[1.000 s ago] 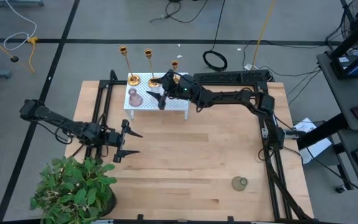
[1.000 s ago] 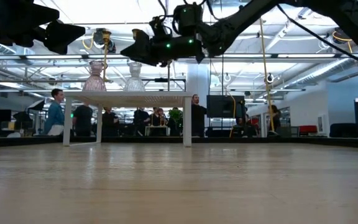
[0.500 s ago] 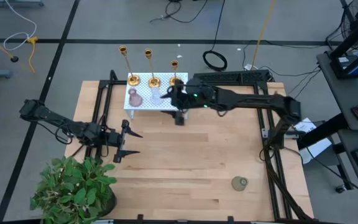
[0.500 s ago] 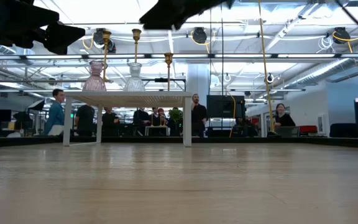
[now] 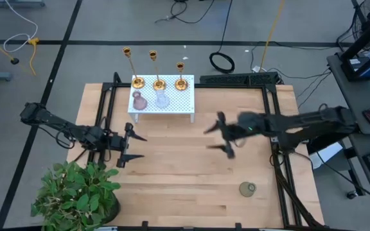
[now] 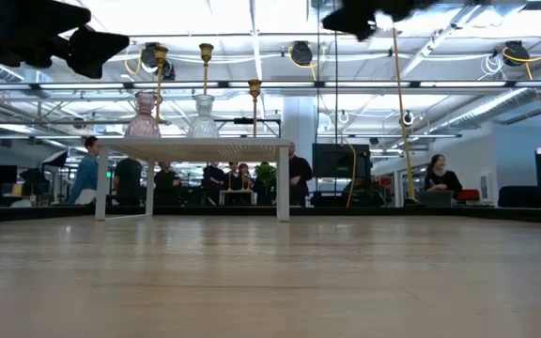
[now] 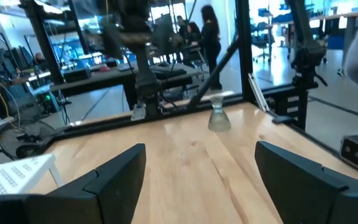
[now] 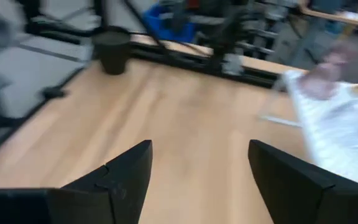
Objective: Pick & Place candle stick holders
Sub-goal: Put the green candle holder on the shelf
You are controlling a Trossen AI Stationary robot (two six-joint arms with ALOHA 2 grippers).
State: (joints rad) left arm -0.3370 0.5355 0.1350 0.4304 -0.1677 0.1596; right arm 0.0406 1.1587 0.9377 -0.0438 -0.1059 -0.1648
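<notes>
Three gold candle stick holders stand on their round bases along the far edge of a small white perforated table [image 5: 172, 108]: the tallest [image 5: 135, 81], the middle one [image 5: 159, 83] and the shortest [image 5: 182, 83]. In the low view they rise above the tabletop: tallest [image 6: 160, 68], middle [image 6: 206, 64], shortest [image 6: 255, 98]. My right gripper [image 5: 214, 136] is open and empty, in the air over the table's middle right, well clear of the white table; it also shows in the right wrist view [image 8: 197, 149]. My left gripper [image 5: 143, 147] is open and empty at the table's left; it also shows in the left wrist view [image 7: 201, 152].
A pink vase [image 5: 139, 101] and a clear vase [image 5: 162, 99] stand on the white table in front of the holders. A small clear glass piece [image 5: 248, 188] stands near the front right. A potted plant [image 5: 76, 196] fills the front left corner. Black frame rails run along both sides.
My right gripper has drawn back from the clear vase by the middle candle stick holder on the white table, going toward the table's right and near edges and turning as it went. The shortest holder, partly hidden behind it before, now stands uncovered. My left arm has kept still.
</notes>
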